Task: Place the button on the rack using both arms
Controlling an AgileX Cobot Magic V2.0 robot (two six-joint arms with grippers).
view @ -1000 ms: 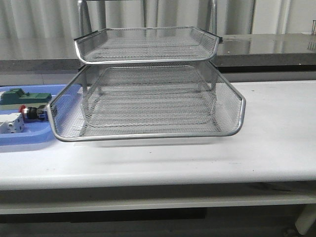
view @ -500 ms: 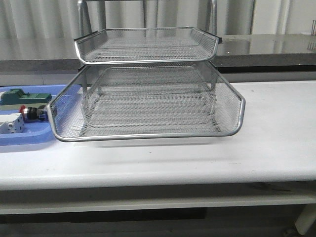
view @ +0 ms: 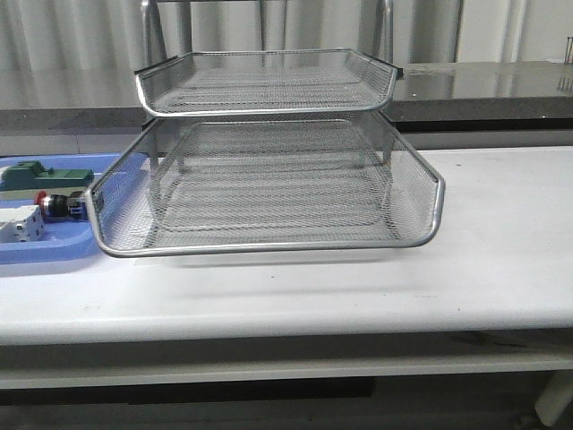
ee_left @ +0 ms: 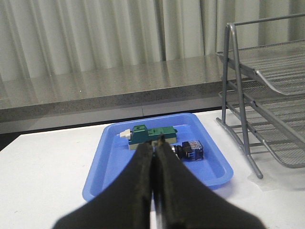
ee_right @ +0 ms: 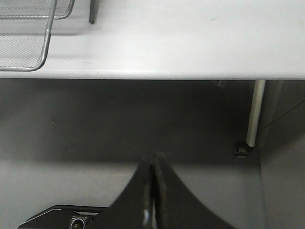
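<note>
Off table, both grippers [ee_left: 153, 149] [ee_right: 153, 160] shut, holding nil.

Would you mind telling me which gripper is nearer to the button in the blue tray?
Left. The left gripper hangs shut over the table, facing the button. The right gripper is shut off the table's near edge.

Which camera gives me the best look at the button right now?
The front view: the button lies in the blue tray, its red head and black body showing, beside the rack. In the left wrist view the end effector hides little of it. The right wrist view misses it.
</note>
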